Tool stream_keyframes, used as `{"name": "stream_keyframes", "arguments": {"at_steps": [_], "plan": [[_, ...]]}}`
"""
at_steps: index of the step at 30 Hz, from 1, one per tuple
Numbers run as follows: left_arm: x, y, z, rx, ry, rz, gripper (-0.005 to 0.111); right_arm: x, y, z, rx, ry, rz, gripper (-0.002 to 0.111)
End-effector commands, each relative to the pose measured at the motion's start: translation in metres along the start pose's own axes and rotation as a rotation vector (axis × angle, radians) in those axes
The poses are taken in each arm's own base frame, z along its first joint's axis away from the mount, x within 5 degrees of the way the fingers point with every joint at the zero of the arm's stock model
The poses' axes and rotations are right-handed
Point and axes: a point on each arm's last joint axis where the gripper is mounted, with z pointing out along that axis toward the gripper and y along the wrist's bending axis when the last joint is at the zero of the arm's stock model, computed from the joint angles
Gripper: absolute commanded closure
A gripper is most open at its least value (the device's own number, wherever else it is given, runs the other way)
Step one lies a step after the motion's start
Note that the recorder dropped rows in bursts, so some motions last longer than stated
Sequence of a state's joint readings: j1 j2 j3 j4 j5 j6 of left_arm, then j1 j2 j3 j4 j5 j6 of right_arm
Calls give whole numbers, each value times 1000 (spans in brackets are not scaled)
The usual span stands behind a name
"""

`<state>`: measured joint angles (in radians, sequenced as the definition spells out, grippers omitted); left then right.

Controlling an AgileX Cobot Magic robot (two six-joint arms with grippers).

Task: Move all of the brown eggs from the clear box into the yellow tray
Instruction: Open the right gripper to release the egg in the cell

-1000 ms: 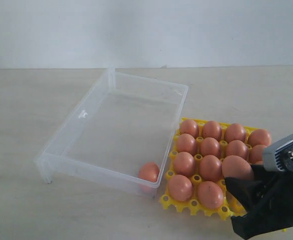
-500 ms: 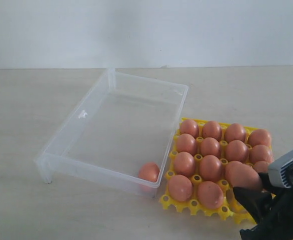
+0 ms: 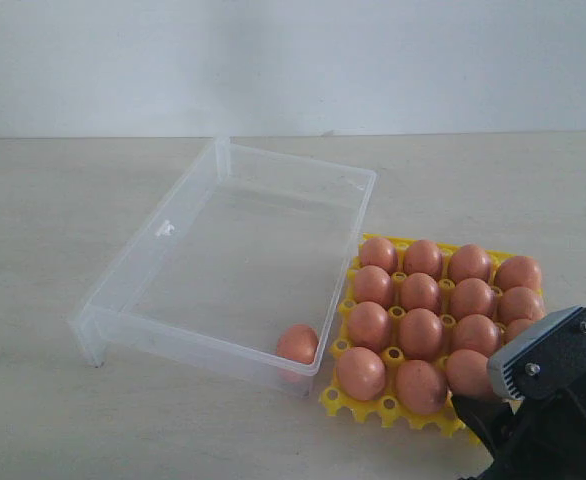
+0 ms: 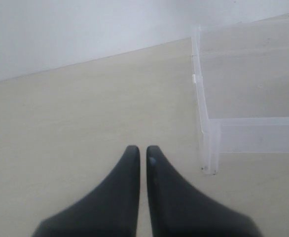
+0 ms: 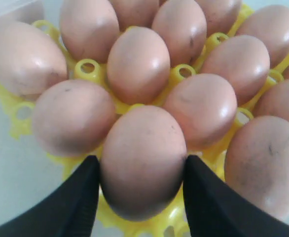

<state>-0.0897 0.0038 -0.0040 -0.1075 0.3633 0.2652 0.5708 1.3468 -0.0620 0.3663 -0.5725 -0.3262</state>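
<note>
Pale beige tabletop [image 3: 53, 420] meets a plain white wall [image 3: 293, 60] — soft, even light.

**Smooth shells and shiny plastic on a matt tabletop**

The brown eggs [image 3: 420, 335] at lower right are smooth with a soft sheen, and show faint dark flecks up close. The yellow tray [image 3: 388, 410] beneath them is glossy moulded plastic. The clear box [image 3: 163, 228] at centre is transparent, shiny plastic. The table [image 3: 53, 200] looks pale, matt and faintly grained. The fingers [image 5: 78, 200] of the right gripper [image 5: 142, 160] are matt black, and its grey casing [image 3: 553, 355] carries small bright screws.
</note>
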Motion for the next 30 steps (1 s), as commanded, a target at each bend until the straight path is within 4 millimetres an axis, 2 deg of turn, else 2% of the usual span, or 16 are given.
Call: {"name": "stream_keyframes", "arguments": {"at_steps": [1, 8, 16, 17, 19, 21, 24, 26, 30], "plan": [[1, 0, 0, -4, -3, -12, 103, -3, 1, 0, -10, -36, -20, 108], [1, 0, 0, -4, -3, -12, 103, -7, -1, 0, 6, -76, -16, 108], [1, 0, 0, -4, -3, -12, 103, -3, 0, 0, -6, -39, -16, 107], [1, 0, 0, -4, -3, -12, 103, -3, 0, 0, -6, -39, -16, 104], [1, 0, 0, -4, -3, -12, 103, -3, 0, 0, -6, -39, -16, 92], [1, 0, 0, -4, -3, -12, 103, -3, 0, 0, -6, -39, -16, 75], [1, 0, 0, -4, -3, -12, 103, -4, 0, 0, -3, -44, -1, 56], [1, 0, 0, -4, -3, -12, 103, -4, 0, 0, -2, -48, 3, 51], [1, 0, 0, -4, -3, -12, 103, -5, -1, 0, 2, -62, 1, 51]]}}
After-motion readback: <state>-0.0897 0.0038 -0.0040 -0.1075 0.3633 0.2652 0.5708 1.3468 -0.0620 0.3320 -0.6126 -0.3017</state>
